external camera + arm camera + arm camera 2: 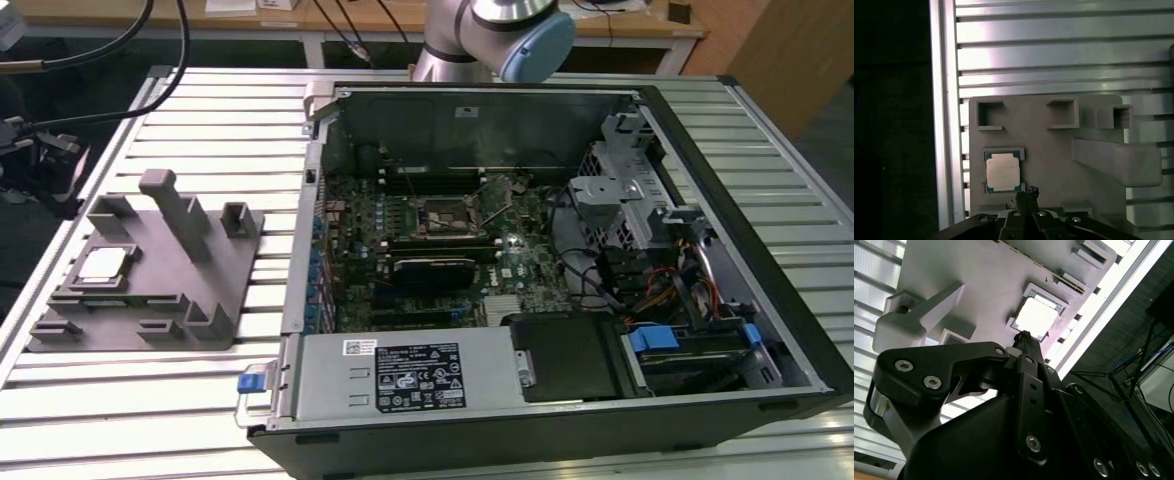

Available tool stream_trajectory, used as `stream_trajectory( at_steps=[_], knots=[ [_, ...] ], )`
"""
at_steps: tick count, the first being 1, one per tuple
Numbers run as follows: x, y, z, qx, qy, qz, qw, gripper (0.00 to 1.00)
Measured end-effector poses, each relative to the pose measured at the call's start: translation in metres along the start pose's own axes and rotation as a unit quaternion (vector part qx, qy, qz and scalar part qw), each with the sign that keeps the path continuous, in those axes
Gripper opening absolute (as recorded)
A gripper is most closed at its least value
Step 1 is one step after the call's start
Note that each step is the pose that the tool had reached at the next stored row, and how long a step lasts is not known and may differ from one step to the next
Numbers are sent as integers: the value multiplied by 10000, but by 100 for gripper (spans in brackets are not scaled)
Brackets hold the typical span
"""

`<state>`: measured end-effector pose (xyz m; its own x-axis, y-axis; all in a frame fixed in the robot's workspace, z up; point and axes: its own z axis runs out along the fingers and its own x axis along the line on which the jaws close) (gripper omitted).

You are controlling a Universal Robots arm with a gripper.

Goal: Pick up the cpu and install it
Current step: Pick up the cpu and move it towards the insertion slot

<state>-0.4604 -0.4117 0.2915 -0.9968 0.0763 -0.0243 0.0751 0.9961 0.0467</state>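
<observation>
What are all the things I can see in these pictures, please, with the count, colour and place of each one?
cpu: one, silver-white top, lying in a recess of the fixture block
fixture block: one, grey, on the table at the exterior view's left
table: one, silver slatted metal, under everything
computer case: one, black outside, open, at the exterior view's right of the block
motherboard: one, dark green, inside the case
socket: one, black-framed, on the motherboard
power supply: one, grey, at the case's near edge
robot arm: one, silver with a blue cap, behind the case
gripper: one, black, over the block, tip close to the cpu
</observation>
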Motion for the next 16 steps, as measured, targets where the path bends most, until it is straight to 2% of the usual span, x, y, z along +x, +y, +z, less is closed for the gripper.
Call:
stream_trajectory(
  at_steps=[16],
  knots=[
    [110, -19, 243, 0, 0, 0, 10000, 11]
  ],
)
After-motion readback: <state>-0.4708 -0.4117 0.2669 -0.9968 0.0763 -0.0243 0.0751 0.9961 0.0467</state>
